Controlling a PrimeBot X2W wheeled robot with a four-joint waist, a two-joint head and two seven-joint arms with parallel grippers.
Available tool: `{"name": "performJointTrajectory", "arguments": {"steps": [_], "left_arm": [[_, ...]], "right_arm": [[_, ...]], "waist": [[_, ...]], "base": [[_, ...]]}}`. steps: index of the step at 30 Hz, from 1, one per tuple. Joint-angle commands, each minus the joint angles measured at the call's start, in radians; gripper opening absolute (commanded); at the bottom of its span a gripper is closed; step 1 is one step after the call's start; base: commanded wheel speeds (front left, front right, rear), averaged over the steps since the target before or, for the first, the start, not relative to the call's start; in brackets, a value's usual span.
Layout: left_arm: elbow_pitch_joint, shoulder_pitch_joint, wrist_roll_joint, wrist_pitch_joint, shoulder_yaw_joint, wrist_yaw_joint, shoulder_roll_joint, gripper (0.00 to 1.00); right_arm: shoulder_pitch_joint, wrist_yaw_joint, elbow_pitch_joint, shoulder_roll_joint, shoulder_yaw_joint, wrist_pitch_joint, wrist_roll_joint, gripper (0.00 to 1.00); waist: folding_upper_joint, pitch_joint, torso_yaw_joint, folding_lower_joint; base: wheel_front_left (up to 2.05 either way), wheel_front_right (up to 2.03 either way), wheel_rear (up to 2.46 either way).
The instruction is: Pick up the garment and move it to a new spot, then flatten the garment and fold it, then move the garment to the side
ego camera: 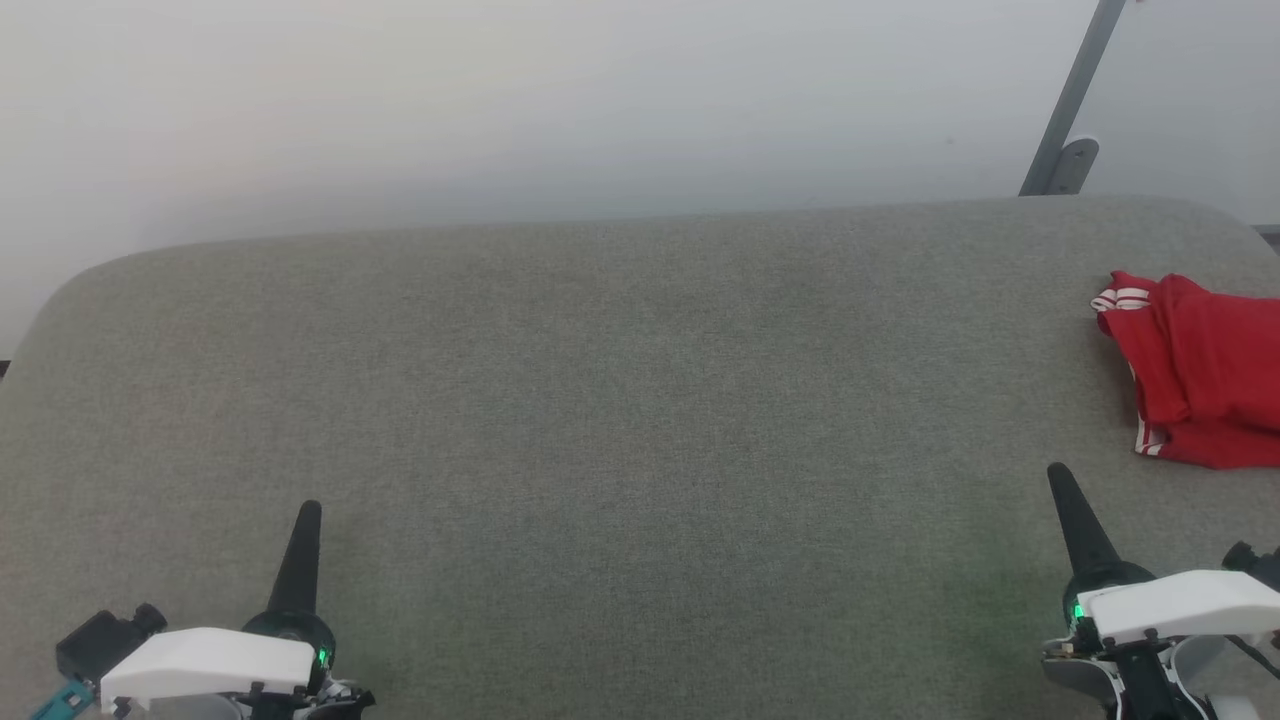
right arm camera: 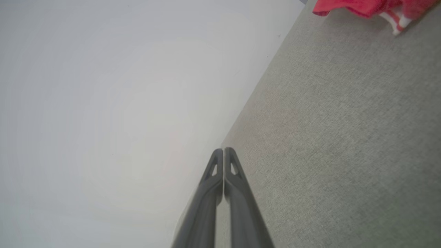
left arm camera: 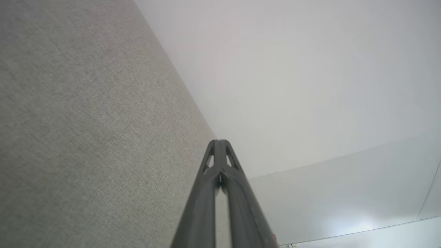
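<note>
Red garment (ego camera: 1200,370), folded in a compact bundle, white-striped trim at two edges, at far right of grey table (ego camera: 640,400). Left claw (ego camera: 308,512) fully closed, holding nothing. Right claw (ego camera: 1057,475) also closed and empty, near garment, not touching.

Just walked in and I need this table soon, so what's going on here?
Nothing is being handled right now. A red garment with white-striped trim lies folded near the right edge of the grey table. The robot's left pincer and right pincer are both shut and empty over the table's near side; the right one is nearer the garment but not touching it.
</note>
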Motion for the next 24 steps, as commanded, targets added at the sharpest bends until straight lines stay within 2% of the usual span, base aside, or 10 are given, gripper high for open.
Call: {"name": "performJointTrajectory", "arguments": {"steps": [1, 24], "left_arm": [[-0.006, -0.027, -0.022, 0.006, -0.001, -0.002, 0.000, 0.00], [0.009, -0.060, -0.209, 0.061, -0.011, -0.002, -0.018, 0.00]], "right_arm": [[-0.018, 0.000, -0.011, 0.003, -0.006, 0.009, 0.025, 0.00], [-0.029, 0.000, -0.018, 0.038, -0.027, 0.064, 0.204, 0.00]], "waist": [[-0.0001, 0.000, 0.001, 0.0000], [-0.0001, -0.004, 0.009, 0.0000]], "base": [[0.00, 0.00, 0.00], [0.00, 0.00, 0.00]]}}
